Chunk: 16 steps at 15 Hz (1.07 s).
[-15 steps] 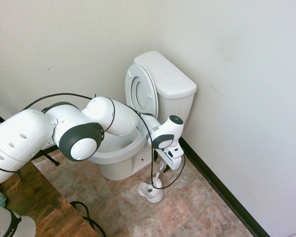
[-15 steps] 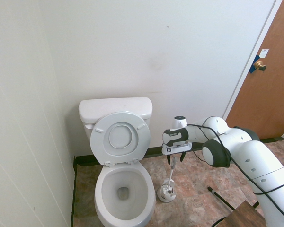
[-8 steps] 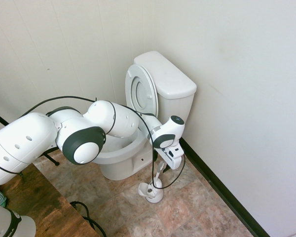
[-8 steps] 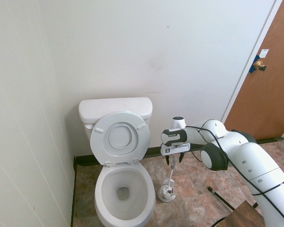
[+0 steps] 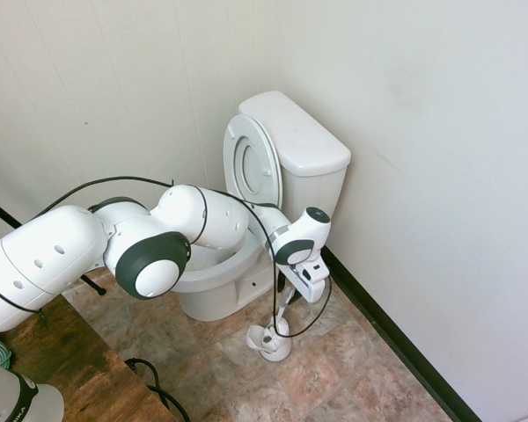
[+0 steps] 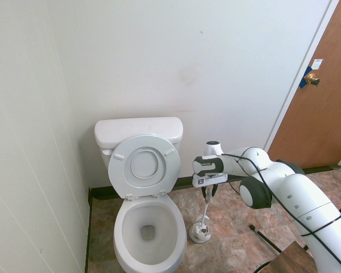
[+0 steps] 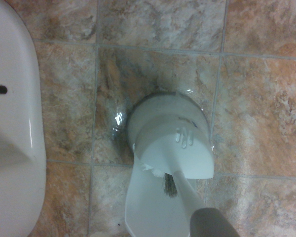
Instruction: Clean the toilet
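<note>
Gripper (image 6: 208, 193) pointing steeply down, over top end of toilet brush handle (image 6: 206, 206). Fingers straddle handle tip in 2nd ext view; gap looks narrow, but can't tell if pads actually bite the handle or just sit beside it.

Brush stands in its white holder (image 6: 199, 232) on tiled floor (image 6: 233, 239), handle leaning slightly. Wrist view: holder (image 7: 170, 136) seen from above, round base, bristles dark under the hood, handle rising toward cam.

Toilet (image 6: 146, 227) just beside holder, against rear wall in room corner. Lid + ring seat both up, resting against tank (image 6: 138, 130). Bowl open. In 1st ext view the arm crosses in front of the bowl (image 5: 213, 281); holder (image 5: 270, 340) sits on floor by bowl base.

Brown door (image 6: 321, 96) at far side, shut.
</note>
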Tool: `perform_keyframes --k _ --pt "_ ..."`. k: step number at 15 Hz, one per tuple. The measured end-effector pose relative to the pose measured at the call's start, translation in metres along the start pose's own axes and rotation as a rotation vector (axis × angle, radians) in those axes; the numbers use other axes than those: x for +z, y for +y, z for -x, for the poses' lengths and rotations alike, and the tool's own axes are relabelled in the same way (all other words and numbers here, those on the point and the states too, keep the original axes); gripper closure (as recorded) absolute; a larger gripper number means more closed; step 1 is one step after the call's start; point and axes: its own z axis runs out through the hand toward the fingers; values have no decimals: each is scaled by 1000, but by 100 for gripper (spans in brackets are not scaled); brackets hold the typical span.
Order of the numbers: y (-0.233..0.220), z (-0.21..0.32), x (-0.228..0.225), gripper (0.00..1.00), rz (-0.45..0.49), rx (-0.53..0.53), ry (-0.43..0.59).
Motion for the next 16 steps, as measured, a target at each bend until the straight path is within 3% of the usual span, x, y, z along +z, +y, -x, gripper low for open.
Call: perform_keyframes --k 9,16 --pt "-4 -5 -1 100 -46 3 52" --pt "18 6 10 100 -95 25 98"
